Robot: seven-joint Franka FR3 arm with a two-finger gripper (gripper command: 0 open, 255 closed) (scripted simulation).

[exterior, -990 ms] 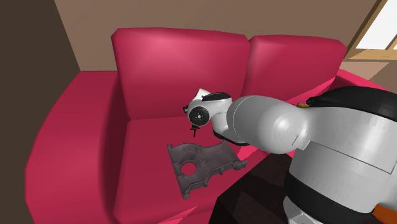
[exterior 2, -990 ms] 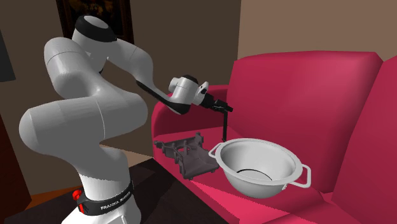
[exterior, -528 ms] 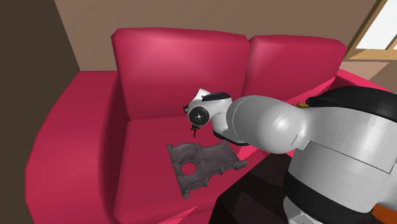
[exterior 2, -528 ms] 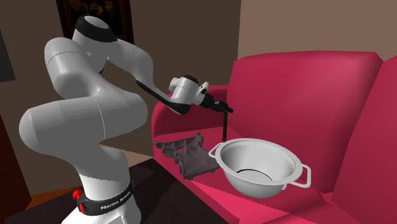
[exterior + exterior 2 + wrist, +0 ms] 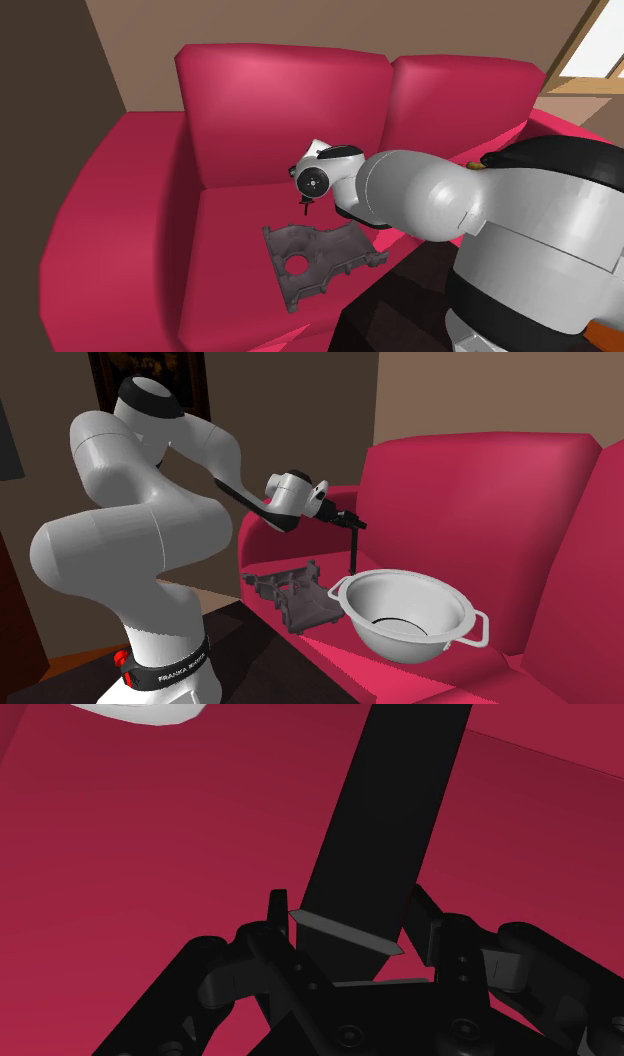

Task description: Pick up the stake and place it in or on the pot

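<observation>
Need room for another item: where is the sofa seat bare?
Bare: the seat between the armrest and the grey plate. Crowded: the grey plate sits beside the pot, where the hand holds the stake by its rim.

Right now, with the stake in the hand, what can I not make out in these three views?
Second exterior view: whether the tip of the stake hangs inside the rim of the pot or outside it.
Wrist view: the stake's far end and most of the pot, cut off by the picture's edge.
Shoulder view: the pot and nearly all of the stake, hidden behind the arm.
</observation>
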